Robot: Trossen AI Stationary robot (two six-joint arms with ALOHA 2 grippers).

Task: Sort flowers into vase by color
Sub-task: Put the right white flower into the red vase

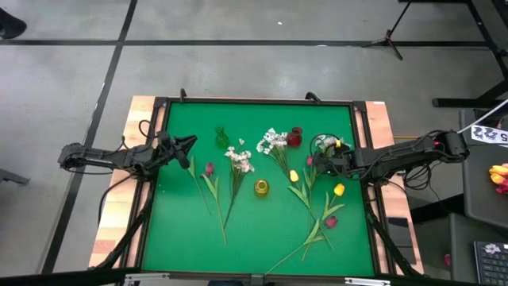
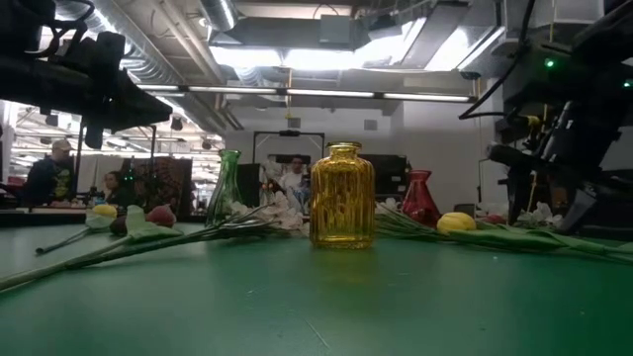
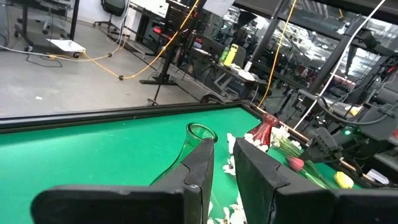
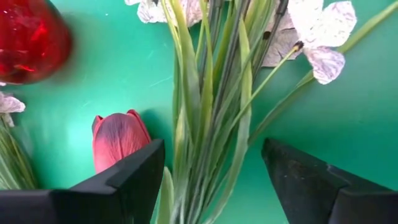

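Two grippers are working: right gripper (image 4: 211, 180), spread, is straddling white-flower stems (image 4: 208, 93) just beside the red vase (image 4: 28, 37); left gripper (image 3: 224, 180), nearly pressed together, empty, is waiting. Closing comes next.

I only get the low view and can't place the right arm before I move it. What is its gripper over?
Observer: The right gripper is open, straddling a bunch of green stems near the red vase.
Operator: Anything close to its fingers?
Observer: A dark red tulip lies right beside one finger.
Operator: And the left arm?
Observer: The left gripper waits at the table's left side, short of the green vase, with no flower in it.
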